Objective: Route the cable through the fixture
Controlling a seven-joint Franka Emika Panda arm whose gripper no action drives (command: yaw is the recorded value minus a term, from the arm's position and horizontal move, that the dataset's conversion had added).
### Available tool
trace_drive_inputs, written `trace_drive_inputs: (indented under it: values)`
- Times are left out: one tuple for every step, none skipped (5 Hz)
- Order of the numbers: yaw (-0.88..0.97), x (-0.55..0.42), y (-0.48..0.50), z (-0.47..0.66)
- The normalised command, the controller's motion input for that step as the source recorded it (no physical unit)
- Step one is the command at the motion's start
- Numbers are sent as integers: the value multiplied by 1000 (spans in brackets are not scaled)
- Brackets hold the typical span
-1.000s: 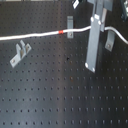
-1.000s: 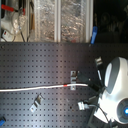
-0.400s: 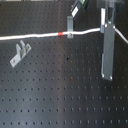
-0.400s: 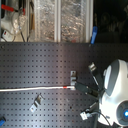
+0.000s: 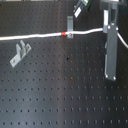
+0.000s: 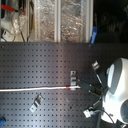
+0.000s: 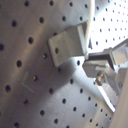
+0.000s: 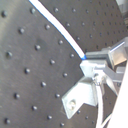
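Across the perforated desk, the cable runs from 9 o'clock in the first exterior view toward 3 o'clock, rising slightly to the end effector at the upper right. Its red band sits just at 9 o'clock of the upright fixture clip, with the cable touching or passing right at the clip; whether it's actually seated in the slot, can't tell at this resolution.

In the second exterior view the same picture: cable coming in from 9 o'clock, red band beside the clip, end effector at 3 o'clock of it.

In the second wrist view the cable runs through the end effector, which looks closed and pinching the cable partway along. Contact itself is small and blurry, so that's a judgement.

A second clip lies at 7 o'clock of the red band, clear of the cable, untouched.

Judgement on the step: cable is being drawn along past the first clip. To do it well:
- keep light tension so the run stays straight, no slack loop near the clip
- hold the cable height at slot level, not riding over the clip top
- pull along the cable axis; side load could pop it out
- watch the red band, it may snag at the slot edge
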Motion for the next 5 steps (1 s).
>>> trace_drive_inputs:
  values:
    - [0, -10, -45, 0]
    - [-23, -289, -412, 21]
    - [-103, -225, 42, 2]
    - [-126, -234, 51, 4]
    - [-177, -256, 45, 2]
